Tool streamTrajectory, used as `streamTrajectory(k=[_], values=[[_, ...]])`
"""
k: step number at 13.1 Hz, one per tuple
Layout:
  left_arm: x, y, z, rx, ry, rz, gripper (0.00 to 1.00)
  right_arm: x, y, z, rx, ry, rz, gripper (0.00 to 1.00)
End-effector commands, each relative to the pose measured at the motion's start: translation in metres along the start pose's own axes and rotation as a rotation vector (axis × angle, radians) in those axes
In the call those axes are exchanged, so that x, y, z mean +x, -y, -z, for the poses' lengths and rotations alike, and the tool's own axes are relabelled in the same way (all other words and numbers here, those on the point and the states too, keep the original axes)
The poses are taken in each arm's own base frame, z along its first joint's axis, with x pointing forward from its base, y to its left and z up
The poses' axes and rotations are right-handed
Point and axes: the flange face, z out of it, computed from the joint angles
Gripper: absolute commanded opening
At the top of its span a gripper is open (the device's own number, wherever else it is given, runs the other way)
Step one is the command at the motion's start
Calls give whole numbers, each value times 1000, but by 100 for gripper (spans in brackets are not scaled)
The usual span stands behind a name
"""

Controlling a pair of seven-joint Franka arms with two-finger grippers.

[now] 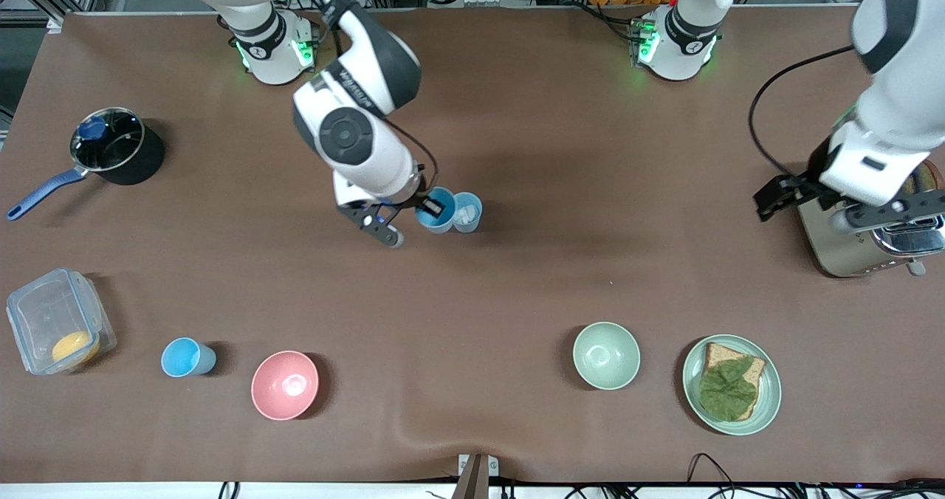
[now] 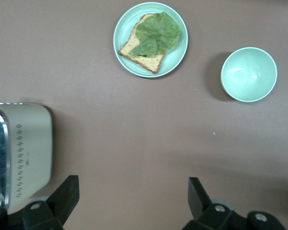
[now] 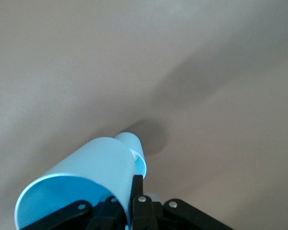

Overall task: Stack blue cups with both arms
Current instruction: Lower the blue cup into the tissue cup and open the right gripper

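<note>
My right gripper point(image 1: 430, 207) is shut on the rim of a bright sky-blue cup point(image 1: 441, 218), with one finger inside it and one outside. In the right wrist view this cup point(image 3: 86, 172) fills the space in front of the gripper point(image 3: 134, 191). A duller grey-blue cup point(image 1: 468, 212) stands upright right beside it, toward the left arm's end; it also shows in the right wrist view point(image 3: 133, 143). A third blue cup point(image 1: 187, 357) stands near the front edge, beside the pink bowl. My left gripper point(image 1: 886, 215) hangs open and empty over the toaster; it also shows in the left wrist view point(image 2: 132, 196).
A pink bowl point(image 1: 285, 384), a pale green bowl point(image 1: 606, 355) and a plate with bread and lettuce point(image 1: 731, 384) sit along the front. A toaster point(image 1: 849, 252) stands under the left arm. A black pot point(image 1: 117, 145) and a clear container point(image 1: 55, 320) are at the right arm's end.
</note>
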Motion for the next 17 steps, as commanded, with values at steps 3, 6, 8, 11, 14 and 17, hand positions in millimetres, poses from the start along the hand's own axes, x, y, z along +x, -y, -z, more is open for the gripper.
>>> streamTrajectory(k=[3,6,8,11,14,17], values=[[-8,8,54,-6,12,-12,100,-18,15,-57,38,13,-148,0],[-8,21,64,-8,4,-37,100,-33,17,-72,13,17,-133,0],[-12,27,64,-19,33,-43,100,-31,14,-66,-6,19,-146,0],[-17,26,66,-16,44,-40,100,-31,8,-57,-39,18,-146,0],[-20,22,64,-16,53,-40,100,-36,9,-63,-44,19,-141,0],[-22,20,62,-14,58,-44,100,-50,14,-81,-42,11,-134,0]])
